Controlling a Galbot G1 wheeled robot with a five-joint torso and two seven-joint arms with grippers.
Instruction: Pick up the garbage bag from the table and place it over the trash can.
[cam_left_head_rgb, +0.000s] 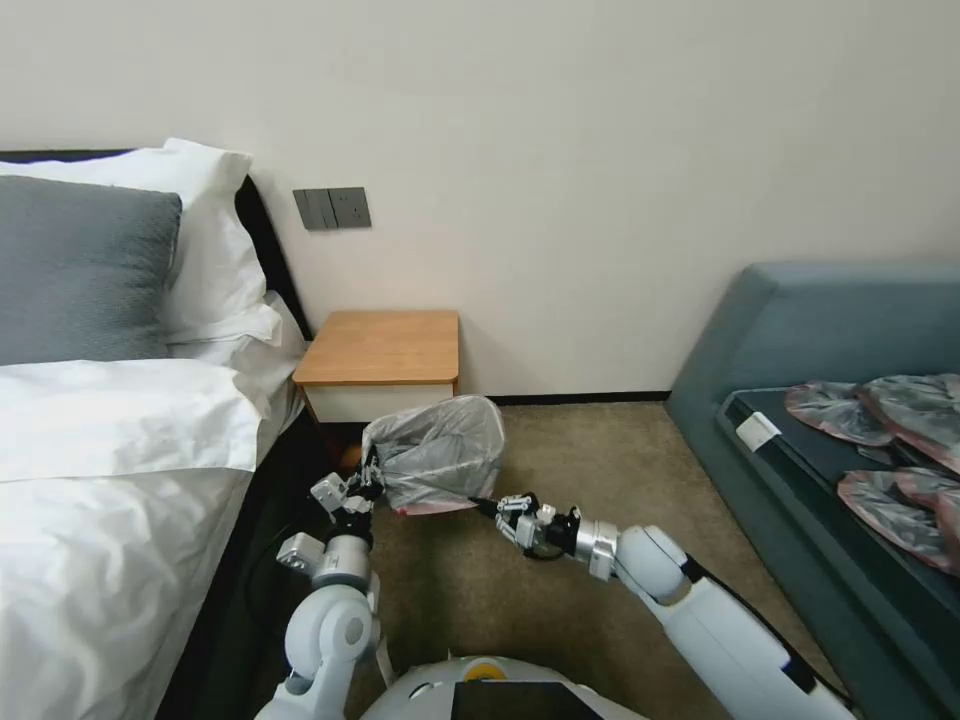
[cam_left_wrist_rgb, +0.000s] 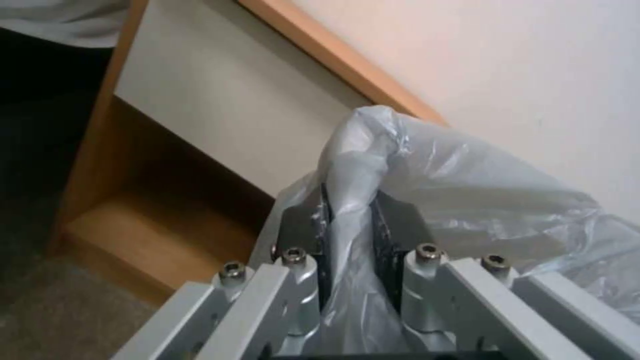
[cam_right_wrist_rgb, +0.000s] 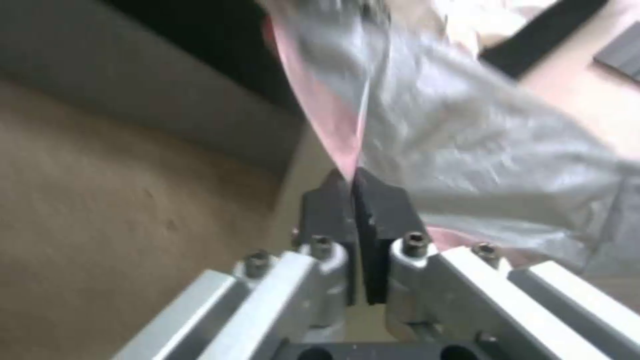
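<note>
Both my grippers pinched tight on the garbage bag (cam_left_head_rgb: 437, 455): L gripper (cam_left_head_rgb: 368, 487) one side, R gripper (cam_left_head_rgb: 492, 507) w/ pink rim, held just in front of the table's (cam_left_head_rgb: 380, 347) front edge.

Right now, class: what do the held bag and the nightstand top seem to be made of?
The garbage bag: thin translucent grey plastic film, crinkled and glossy, pinkish rim; pinched by left end effector and right end effector. The table: apparently wood or laminate, matte orange-brown.

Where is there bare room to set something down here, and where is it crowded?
The table top is bare, bordered by wall and bed. Carpet lies open between bag and sofa. Crowded: before the table, both grippers, left and right, hold the garbage bag stretched; spare bags cover the sofa's dark seat.
</note>
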